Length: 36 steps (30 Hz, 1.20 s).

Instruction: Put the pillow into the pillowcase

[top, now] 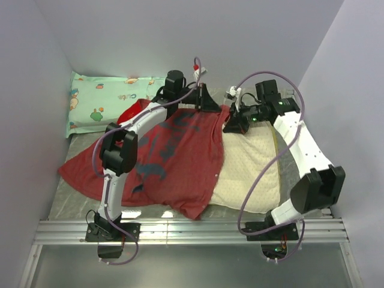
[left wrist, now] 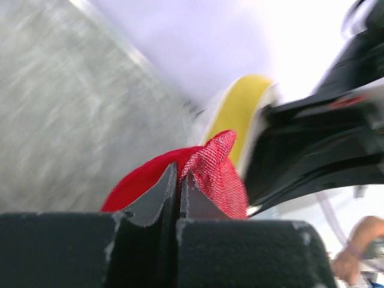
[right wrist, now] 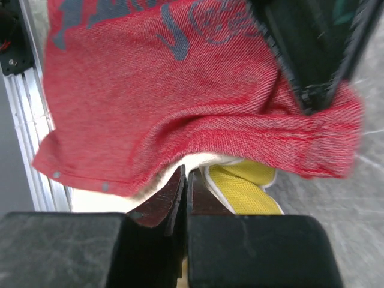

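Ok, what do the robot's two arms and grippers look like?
The left arm and right arm have white shells, black joints and black bases, each trailing a looping purple cable. Their grippers are black with dark grey fingers, and a green light glows near the right wrist.

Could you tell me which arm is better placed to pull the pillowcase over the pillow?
Probably left: the left gripper pinches the pillowcase beside the pillow's yellow edge; the right gripper is shut at the hem, its hold unclear.
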Motion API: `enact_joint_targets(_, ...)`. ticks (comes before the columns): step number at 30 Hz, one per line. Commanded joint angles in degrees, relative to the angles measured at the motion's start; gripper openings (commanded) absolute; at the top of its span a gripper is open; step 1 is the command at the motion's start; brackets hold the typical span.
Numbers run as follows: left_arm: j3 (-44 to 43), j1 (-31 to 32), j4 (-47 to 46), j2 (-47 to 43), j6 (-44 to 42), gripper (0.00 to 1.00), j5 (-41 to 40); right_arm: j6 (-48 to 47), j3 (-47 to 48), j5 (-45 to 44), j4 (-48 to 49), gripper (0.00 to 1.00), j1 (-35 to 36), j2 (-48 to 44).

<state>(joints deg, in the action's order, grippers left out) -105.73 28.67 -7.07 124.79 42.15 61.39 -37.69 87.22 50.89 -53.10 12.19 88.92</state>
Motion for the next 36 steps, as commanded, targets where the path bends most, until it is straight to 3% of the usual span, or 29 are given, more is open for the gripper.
enact_joint_targets(1, -0.8, 3.4, -22.6, -5.7, 20.1, 0.0, 3.1, 0.9, -2.1, 3.4, 4.4, 0.0, 0.8, -3.4)
enact_joint_targets(5, -1.2, 3.9, -26.3, -5.5, 22.6, 0.0, 0.6, 10.1, -5.0, 4.4, 17.2, 0.0, -2.4, -4.5)
enact_joint_targets(9, -8.9, 4.6, -13.0, 3.2, 12.9, 0.0, -2.3, 24.7, -4.6, 7.1, 29.7, 0.0, -7.5, 0.3)
enact_joint_targets(12, -22.6, 3.4, -1.7, 13.1, 3.3, 0.18, -6.7, 29.3, -3.1, 5.1, 32.9, 0.0, -11.0, 6.2)
enact_joint_targets(13, -27.8, 2.1, 4.2, 14.7, -1.3, 0.3, -10.8, 29.0, -2.8, 4.2, 33.1, 0.0, -11.9, 7.7)
enact_joint_targets(16, -26.5, -1.4, 10.8, 13.1, -9.6, 0.55, -17.4, 25.5, -1.7, 0.2, 32.0, 0.0, -13.6, 12.7)
enact_joint_targets(17, -25.7, -2.5, 12.9, 10.5, -11.6, 0.67, -20.6, 24.1, -0.7, -0.7, 27.7, 0.08, -13.4, 14.0)
enact_joint_targets(18, -24.8, -3.6, 15.2, 8.8, -13.9, 0.71, -22.0, 22.9, 2.0, -2.4, 25.0, 0.2, -13.5, 16.8)
enact_joint_targets(19, -22.9, -5.8, 21.0, 7.0, -19.2, 0.76, -23.9, 21.2, 3.2, -2.9, 22.6, 0.46, -13.6, 17.9)
enact_joint_targets(22, -11.3, -10.5, 26.6, -4.2, -27.5, 0.79, -29.6, 15.7, 3.7, -6.9, 14.6, 0.66, -14.1, 15.7)
enact_joint_targets(23, -6.7, -11.4, 28.1, -11.8, -29.1, 0.8, -31.0, 14.2, 2.6, -8.1, 12.9, 0.78, -14.4, 13.8)
enact_joint_targets(24, 2.4, -12.9, 29.0, -15.8, -32.8, 0.8, -31.1, 12.4, 0.5, -10.2, 11.4, 0.8, -14.6, 9.5)
enact_joint_targets(26, 11.3, -13.5, 31.5, -27.8, -37.0, 0.81, -31.7, 5.7, -1.7, -11.4, 5.7, 0.85, -14.5, 5.1)
enact_joint_targets(27, 20.0, -13.5, 31.6, -31.6, -39.5, 0.82, -31.8, 3.8, -5.1, -12.1, 4.1, 0.85, -13.2, 0.2)
enact_joint_targets(28, 24.0, -13.5, 31.6, -35.4, -39.5, 0.86, -31.4, 0.2, -7.4, -14.8, 2.9, 0.85, -12.2, -2.4)
enact_joint_targets(29, 27.7, -13.5, 31.3, -41.7, -39.0, 0.88, -31.0, -1.2, -12.8, -17.2, 2.6, 0.85, -9.4, -4.9)
enact_joint_targets(32, 36.7, -13.8, 31.6, -49.1, -34.2, 0.91, -27.4, -2.3, -25.3, -26.9, 8.4, 0.88, 0.4, -17.0)
enact_joint_targets(36, 45.1, -14.5, 24.7, -56.0, -24.9, 0.95, -24.7, 2.3, -34.9, -36.1, 15.7, 0.91, 13.8, -21.9)
